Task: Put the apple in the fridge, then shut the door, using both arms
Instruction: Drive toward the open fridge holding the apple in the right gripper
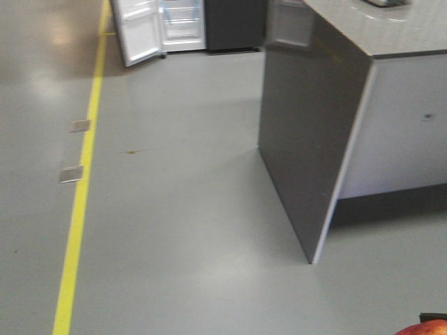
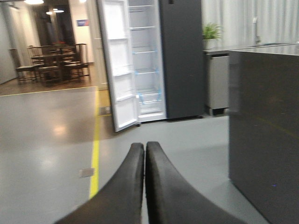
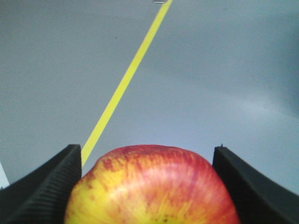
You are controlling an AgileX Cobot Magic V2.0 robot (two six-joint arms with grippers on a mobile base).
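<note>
Nearest, apple (image 3: 152, 186) clamped between jaws of right gripper (image 3: 145, 156) above grey floor (image 3: 224, 70); left gripper (image 2: 145, 148) pressed closed, tip to tip; beyond yellow floor line (image 1: 80, 195) and counter unit (image 1: 314, 125), fridge (image 2: 182, 56) well off, door (image 2: 119, 70) swung open.

Smooth waxy-glossy apple (image 3: 152, 186) skin, right gripper (image 3: 147, 148) matt black — finely ribbed plastic, floor (image 1: 195, 209) smooth grey with soft sheen, countertop (image 1: 377, 31) polished and speckled

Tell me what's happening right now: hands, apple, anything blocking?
Left gripper shut, empty. Right gripper shut on apple. Fridge far ahead, door open. Counter on the right; floor between looks passable.
</note>
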